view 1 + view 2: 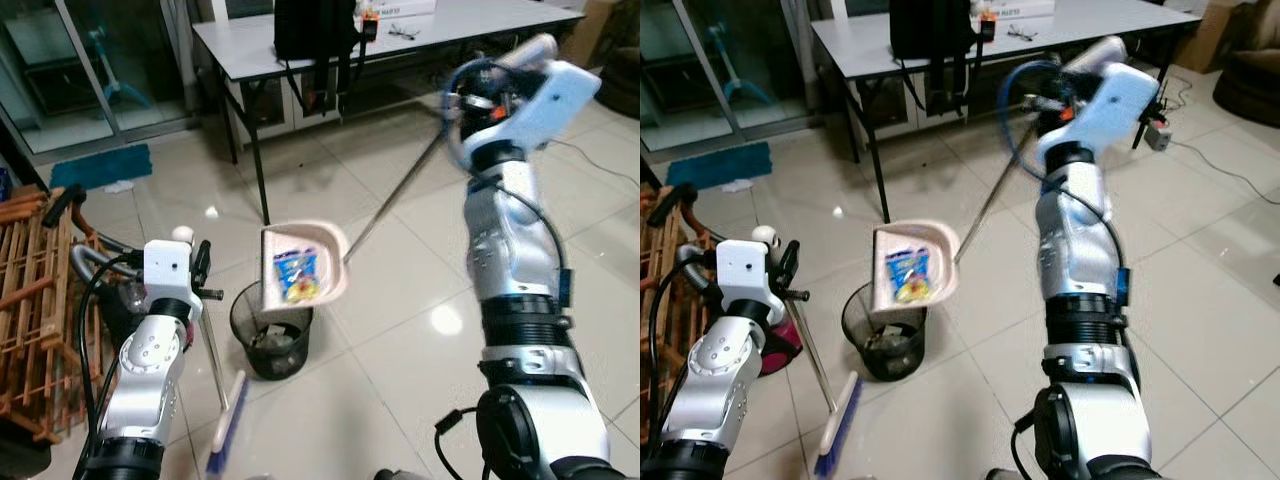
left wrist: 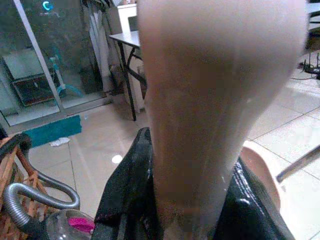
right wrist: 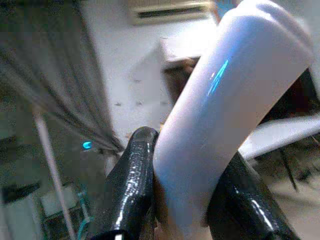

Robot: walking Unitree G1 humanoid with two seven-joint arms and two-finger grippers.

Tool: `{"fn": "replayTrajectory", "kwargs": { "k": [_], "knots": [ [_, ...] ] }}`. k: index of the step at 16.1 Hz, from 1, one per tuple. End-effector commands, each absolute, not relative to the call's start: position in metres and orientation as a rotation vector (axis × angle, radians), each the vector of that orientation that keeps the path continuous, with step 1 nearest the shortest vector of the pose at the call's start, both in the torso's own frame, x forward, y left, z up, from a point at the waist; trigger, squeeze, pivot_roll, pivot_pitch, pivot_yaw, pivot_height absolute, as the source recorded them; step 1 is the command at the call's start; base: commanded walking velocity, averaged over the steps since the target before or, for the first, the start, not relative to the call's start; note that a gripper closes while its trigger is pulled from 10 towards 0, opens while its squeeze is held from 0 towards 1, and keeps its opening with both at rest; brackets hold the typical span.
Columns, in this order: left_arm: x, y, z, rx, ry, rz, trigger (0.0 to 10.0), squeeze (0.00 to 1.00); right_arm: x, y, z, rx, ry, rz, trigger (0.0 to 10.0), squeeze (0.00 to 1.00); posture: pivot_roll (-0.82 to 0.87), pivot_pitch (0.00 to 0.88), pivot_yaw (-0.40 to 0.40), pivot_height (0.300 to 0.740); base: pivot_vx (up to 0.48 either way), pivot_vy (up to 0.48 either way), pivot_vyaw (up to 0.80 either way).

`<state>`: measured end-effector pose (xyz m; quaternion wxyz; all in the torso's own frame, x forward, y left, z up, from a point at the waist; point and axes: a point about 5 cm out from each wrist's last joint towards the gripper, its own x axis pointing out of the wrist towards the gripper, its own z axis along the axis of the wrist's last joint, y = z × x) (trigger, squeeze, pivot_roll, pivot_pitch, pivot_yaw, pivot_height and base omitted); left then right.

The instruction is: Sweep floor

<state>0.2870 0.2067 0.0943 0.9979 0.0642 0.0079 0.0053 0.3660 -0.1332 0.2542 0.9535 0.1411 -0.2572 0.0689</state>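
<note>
Left eye view: right gripper point(image 3: 182, 210) clamps dustpan point(image 1: 303, 264) handle, pan apparently above bin point(image 1: 270, 330).

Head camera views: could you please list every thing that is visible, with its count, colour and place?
Dustpan: one, pale pink, tilted above the bin, colourful wrappers inside.
Bin: one, black mesh, on the floor.
Broom: one, blue bristles, beside the bin.
Table: one, white, at the back.
Backpack: one, black, on the table.
Mat: one, blue, by the glass door.
Left gripper: shut on broom handle.
Right gripper: shut on dustpan handle.
</note>
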Motion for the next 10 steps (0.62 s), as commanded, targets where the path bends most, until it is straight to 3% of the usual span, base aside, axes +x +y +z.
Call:
{"fn": "replayTrajectory", "kwargs": {
  "k": [1, 10],
  "knots": [
    [0.289, 0.211, 0.103, 0.156, -0.016, 0.026, 10.0, 0.0, 0.364, -0.111, 0.258, 0.228, -0.591, 0.251, 10.0, 0.0, 0.02, 0.0, 0.036, 0.74, 0.0, 0.0, 0.0],
    [0.277, 0.221, 0.104, 0.17, -0.018, 0.074, 10.0, 0.0, 0.341, -0.031, 0.227, 0.0, -0.735, 0.591, 10.0, 0.0, 0.07, 0.0, -0.009, 0.74, 0.0, 0.0, 0.0]
  ]
}}
